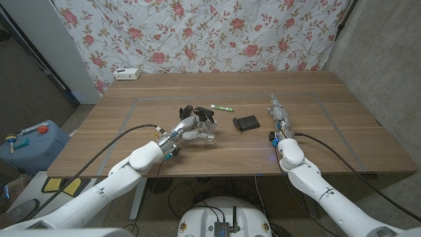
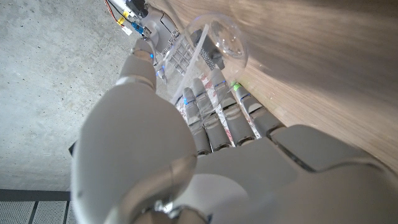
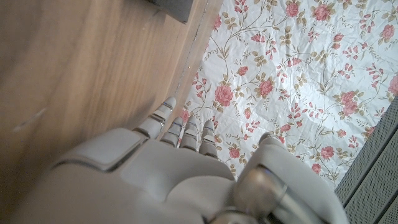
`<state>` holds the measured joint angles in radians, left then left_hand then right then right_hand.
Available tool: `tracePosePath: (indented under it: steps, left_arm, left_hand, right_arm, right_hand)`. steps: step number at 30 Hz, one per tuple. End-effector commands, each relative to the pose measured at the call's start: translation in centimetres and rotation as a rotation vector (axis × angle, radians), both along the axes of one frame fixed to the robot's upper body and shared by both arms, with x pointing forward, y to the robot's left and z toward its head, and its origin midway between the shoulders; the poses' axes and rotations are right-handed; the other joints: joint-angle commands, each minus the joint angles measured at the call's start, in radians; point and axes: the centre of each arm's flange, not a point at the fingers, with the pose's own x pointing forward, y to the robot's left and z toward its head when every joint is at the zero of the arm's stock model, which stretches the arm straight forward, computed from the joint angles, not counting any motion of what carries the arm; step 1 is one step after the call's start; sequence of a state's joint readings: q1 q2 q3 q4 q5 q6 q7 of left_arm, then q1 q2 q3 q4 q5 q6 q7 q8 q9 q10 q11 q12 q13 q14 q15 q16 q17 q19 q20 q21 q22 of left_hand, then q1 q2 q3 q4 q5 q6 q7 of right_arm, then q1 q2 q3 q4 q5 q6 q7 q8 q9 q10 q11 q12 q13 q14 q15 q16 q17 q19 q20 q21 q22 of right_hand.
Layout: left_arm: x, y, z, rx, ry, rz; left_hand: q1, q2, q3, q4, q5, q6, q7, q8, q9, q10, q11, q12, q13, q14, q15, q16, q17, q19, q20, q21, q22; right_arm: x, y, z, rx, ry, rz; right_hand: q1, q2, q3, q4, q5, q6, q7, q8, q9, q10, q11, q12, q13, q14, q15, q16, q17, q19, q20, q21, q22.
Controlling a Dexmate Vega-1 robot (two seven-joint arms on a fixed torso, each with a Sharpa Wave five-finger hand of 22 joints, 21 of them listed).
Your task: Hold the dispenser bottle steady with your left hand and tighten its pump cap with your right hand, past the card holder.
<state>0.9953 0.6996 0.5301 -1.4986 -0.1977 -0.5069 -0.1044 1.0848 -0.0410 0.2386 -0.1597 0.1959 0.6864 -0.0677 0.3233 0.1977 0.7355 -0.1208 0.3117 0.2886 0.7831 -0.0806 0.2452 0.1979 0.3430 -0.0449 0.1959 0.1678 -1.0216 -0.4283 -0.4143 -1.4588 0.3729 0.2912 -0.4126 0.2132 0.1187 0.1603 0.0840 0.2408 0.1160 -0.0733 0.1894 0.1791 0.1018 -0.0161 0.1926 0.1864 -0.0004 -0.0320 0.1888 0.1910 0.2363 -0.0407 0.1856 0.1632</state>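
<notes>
Spanning the scene, the wooden table (image 1: 316, 141) leaves bare room around each arm. Left of centre, the left hand (image 1: 185, 126) wraps its fingers round the clear dispenser bottle (image 1: 205, 129), seemingly standing upright, probably to brace it. The right hand (image 1: 279, 115) waits, fingers straight, holding nothing, beyond the black card holder (image 1: 247, 122).

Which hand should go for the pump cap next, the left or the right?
The right hand, probably. It holds nothing, fingers straight, beside the card holder. The left hand already grips the clear dispenser bottle, so it is taken.
</notes>
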Motion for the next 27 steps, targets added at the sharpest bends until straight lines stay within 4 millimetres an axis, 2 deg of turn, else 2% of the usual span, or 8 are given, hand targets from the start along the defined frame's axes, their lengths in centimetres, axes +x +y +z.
tracePosePath:
  steps: [1,18,27]
  left_arm:
    - [-0.7,-2.0,1.3,-0.029,-0.020,0.019]
    - [0.0,-4.4,3.7,-0.031,-0.030,0.051]
    - [0.1,-5.9,3.8,-0.064,-0.019,0.079]
  left_hand:
    - [0.039,0.095,0.017,0.018,-0.003,0.140,0.008,0.007,0.005,0.014,0.004,0.006,0.005,0.020,-0.111,0.006,0.000,0.009,-0.110,-0.004,-0.001]
    - [0.036,0.100,0.022,0.017,-0.003,0.184,0.014,0.022,0.005,0.031,0.009,0.012,0.020,0.031,-0.106,0.000,-0.006,0.010,-0.114,-0.007,-0.002]
    - [0.034,0.104,0.025,0.018,-0.003,0.193,0.020,0.025,0.006,0.035,0.010,0.013,0.026,0.036,-0.102,-0.001,-0.007,0.009,-0.114,-0.008,-0.002]
  right_arm:
    - [-0.1,-0.8,0.5,-0.016,0.011,0.033]
    - [-0.4,-1.6,1.5,-0.054,0.031,0.029]
    - [-0.3,-1.8,2.0,-0.077,0.040,0.029]
  right_hand:
    - [0.000,-0.001,0.001,-0.003,0.005,0.012,0.001,0.003,0.003,0.004,0.004,0.001,0.000,-0.001,-0.020,0.006,0.001,0.009,-0.048,0.001,0.003]
    - [-0.001,0.002,0.002,-0.002,0.005,0.008,0.000,0.001,0.003,0.005,0.010,0.002,0.000,-0.004,-0.013,0.006,0.002,0.006,-0.049,0.000,0.003]
    - [0.000,0.004,0.004,-0.002,0.006,0.009,0.001,0.001,0.003,0.004,0.011,0.001,0.000,-0.004,-0.014,0.006,0.002,0.006,-0.050,0.000,0.003]
